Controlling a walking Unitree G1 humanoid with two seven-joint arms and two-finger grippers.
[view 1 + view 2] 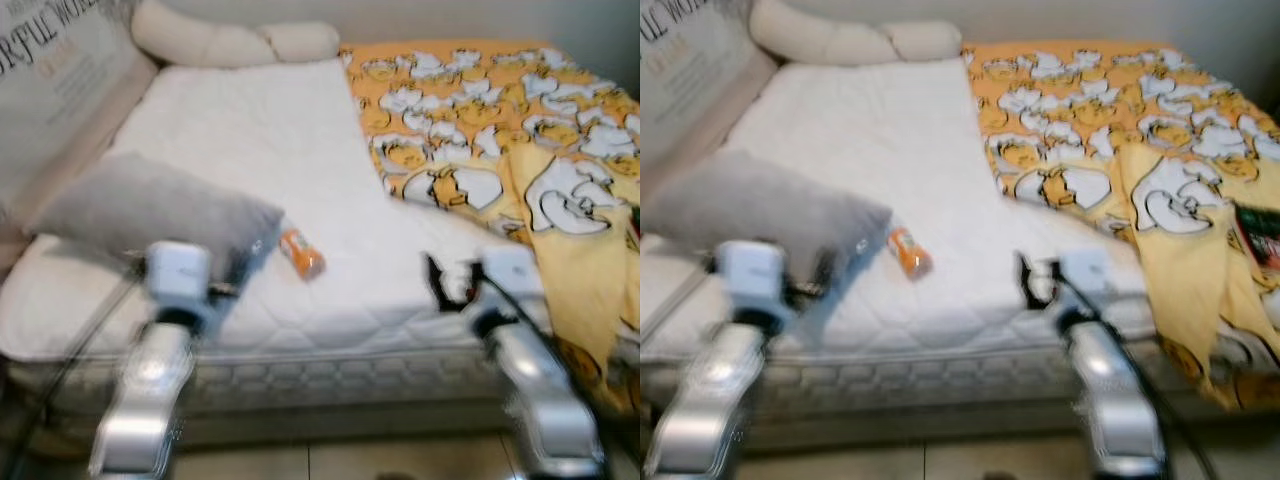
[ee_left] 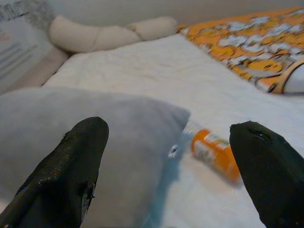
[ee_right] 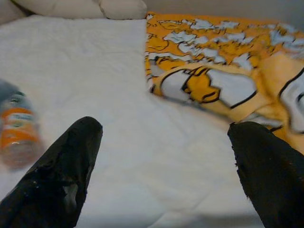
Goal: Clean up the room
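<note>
A white quilted mattress [image 1: 270,150] is seen, partly covered by one orange blanket [image 1: 500,110] with cartoon print. One small bottle [image 1: 301,253] with an orange label is laid on its side just beside one grey pillow [image 1: 150,210]. The left gripper [image 2: 166,166] and the right gripper [image 3: 161,166] are both spread wide, nothing being held.

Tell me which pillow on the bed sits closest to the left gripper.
The grey pillow at the bed's near edge, right in front of the left gripper. The long cream pillow lies far off at the wall end.
</note>
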